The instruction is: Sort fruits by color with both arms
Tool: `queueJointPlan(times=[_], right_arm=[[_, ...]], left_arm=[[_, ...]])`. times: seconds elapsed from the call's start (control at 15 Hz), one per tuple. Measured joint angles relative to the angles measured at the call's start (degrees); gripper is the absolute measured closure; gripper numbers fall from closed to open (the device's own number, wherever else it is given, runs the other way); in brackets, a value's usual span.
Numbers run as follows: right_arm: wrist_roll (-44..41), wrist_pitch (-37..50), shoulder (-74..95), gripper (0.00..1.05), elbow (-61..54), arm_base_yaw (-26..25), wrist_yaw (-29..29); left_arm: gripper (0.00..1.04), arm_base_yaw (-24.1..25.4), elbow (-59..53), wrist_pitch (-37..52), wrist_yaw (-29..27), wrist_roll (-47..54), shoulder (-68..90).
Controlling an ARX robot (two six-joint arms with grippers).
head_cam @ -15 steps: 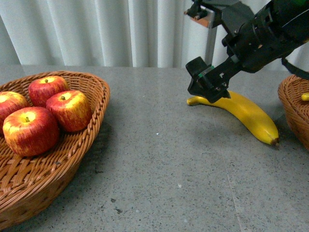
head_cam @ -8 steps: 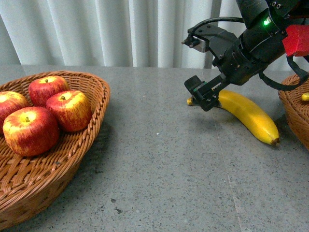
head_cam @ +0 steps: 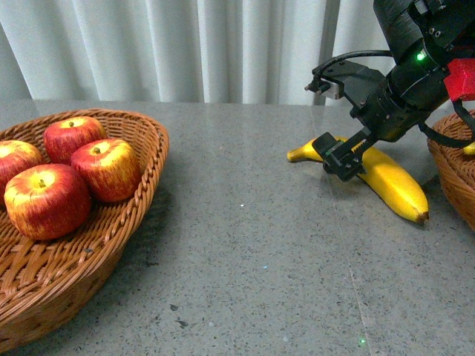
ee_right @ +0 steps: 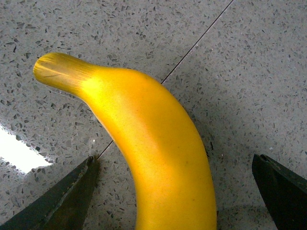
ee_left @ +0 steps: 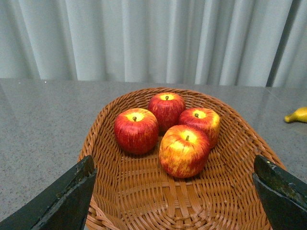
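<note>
Spread wide, the right gripper (head_cam: 343, 159) is held over the banana (head_cam: 386, 178), a finger (ee_right: 67, 201) on each side, with no contact visible. Its arm (head_cam: 415, 67) is angled down from the upper right. The banana lies on the table (head_cam: 260, 252). The left gripper (ee_left: 172, 201) is also spread, over the basket (ee_left: 120, 201) of four apples (ee_left: 184, 149).

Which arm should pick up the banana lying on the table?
Right. Its open claw hangs directly over the banana, fingers either side in its wrist view. The left claw faces the apple basket.
</note>
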Motion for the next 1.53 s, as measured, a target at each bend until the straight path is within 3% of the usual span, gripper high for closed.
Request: queueJointPlan(times=[0.07,0.33,0.47,0.67,0.8,0.93,1.06,1.26,1.4,1.53], right_arm=[[-0.5,0.5,0.0,0.07,-0.4,0.0,-0.2],[-0.9,1.0,-0.3,0.49,-1.3,0.9,-1.7],[-0.1,1.5,-1.0,0.65,-1.3,1.2,-2.6],[4.0,2.5,-4.4,0.69,0.0,1.2,-4.9],[8.9,3.5,-10.2,0.7,1.2,0.2,-9.9],[12.0,5.1,-19.0,0.7,0.2,-4.6,-16.7],[11.0,5.0,-23.5,0.7,-3.4,-10.6,-18.9],[2.8,7.6,-25.1,0.7,-14.6,-24.8,-24.2],[-5.0,11.6,-28.2,0.7,-20.7,-31.7,-25.4],[-13.4,10.0,-34.5,0.7,-27.4,-37.0,-28.0]], left_arm=[[0.07,0.0,0.0,0.0,0.0,0.0,0.0],[0.07,0.0,0.0,0.0,0.0,0.0,0.0],[0.07,0.0,0.0,0.0,0.0,0.0,0.0],[0.07,0.0,0.0,0.0,0.0,0.0,0.0],[0.07,0.0,0.0,0.0,0.0,0.0,0.0],[0.07,0.0,0.0,0.0,0.0,0.0,0.0],[0.07,0.0,0.0,0.0,0.0,0.0,0.0],[0.07,0.0,0.0,0.0,0.0,0.0,0.0],[0.07,0.0,0.0,0.0,0.0,0.0,0.0],[0.07,0.0,0.0,0.0,0.0,0.0,0.0]])
